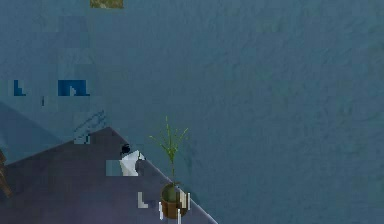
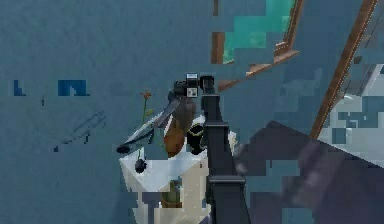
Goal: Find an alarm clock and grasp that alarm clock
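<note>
A small black and white thing (image 1: pixel 128 157) lies on a dark purple surface (image 1: pixel 70 185) at the forward view's lower left; its shape is too vague to name. In the arm side view the dark arm bar (image 2: pixel 222 165) rises from the bottom edge to its white marker squares (image 2: pixel 190 88). Left of them is the gripper (image 2: pixel 160 135), in front of a brown blob and a white blocky object (image 2: pixel 150 172). I cannot tell whether the gripper holds anything.
A potted plant (image 1: pixel 172 185) with thin green leaves stands at the purple surface's right edge. A blue-teal wall (image 1: pixel 260 90) lies ahead. A wooden-framed window (image 2: pixel 262 35) hangs at the arm side view's upper right, above another dark surface (image 2: pixel 300 170).
</note>
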Motion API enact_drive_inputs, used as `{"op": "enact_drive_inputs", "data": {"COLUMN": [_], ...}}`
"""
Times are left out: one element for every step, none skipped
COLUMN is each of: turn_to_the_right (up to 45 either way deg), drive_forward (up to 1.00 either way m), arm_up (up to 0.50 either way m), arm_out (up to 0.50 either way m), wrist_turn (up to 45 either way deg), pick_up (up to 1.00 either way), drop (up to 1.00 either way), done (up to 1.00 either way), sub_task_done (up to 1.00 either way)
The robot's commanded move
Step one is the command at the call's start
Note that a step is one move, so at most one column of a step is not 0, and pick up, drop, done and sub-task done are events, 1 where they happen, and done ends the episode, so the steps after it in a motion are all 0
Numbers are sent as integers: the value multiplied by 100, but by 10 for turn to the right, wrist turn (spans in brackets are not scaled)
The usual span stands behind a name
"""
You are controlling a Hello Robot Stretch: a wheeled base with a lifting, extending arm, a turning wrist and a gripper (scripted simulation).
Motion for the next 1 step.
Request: {"op": "enact_drive_inputs", "data": {"turn_to_the_right": [0], "drive_forward": [0], "arm_up": [0], "arm_out": [0], "wrist_turn": [450], "pick_up": [0], "drop": [0], "done": [0], "sub_task_done": [0]}}
